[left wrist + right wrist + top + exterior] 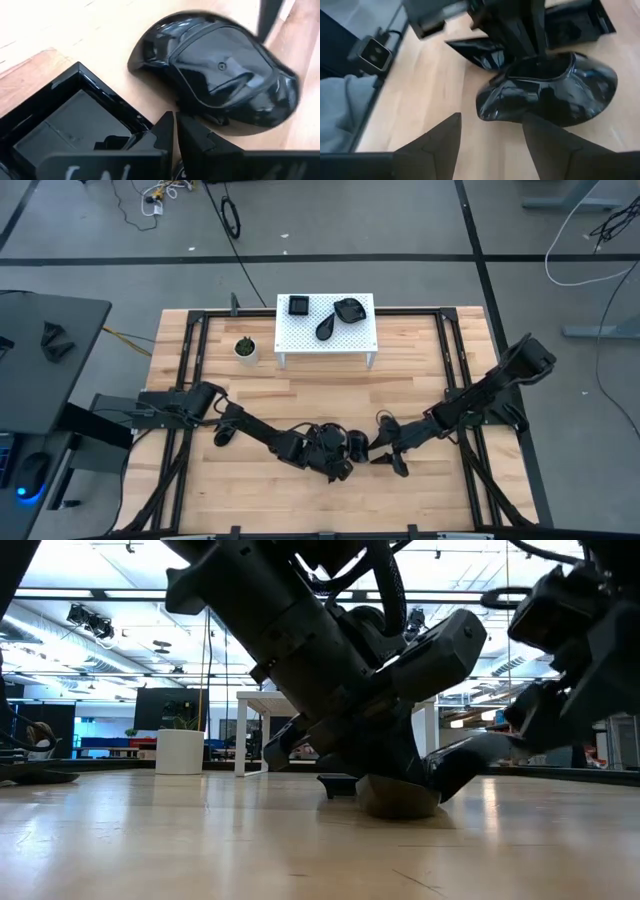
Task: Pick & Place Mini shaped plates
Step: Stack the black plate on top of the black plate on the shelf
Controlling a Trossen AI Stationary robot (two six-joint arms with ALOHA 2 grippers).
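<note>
While closing on the pile: both arms low at mid-table, tools facing each other.
Left gripper (175, 131): clenched, tips pinching the rim of the rounded plate (220, 75); whether lifted clear of the wood, cannot tell.
Right gripper (492, 137): released, fingers spread wide, just short of the same rounded plate, not touching.
Square plate (70, 120): directly beside the left tool, flat on the table (300, 395).
Done so far: three plates lying on the white perforated stand (365, 340), well ahead of both tools: a square one (299, 305), a teardrop (326, 328), a rounded one (349, 309).
Left to do: judged early; the pinched plate and the square one beside it not yet carried over.
</note>
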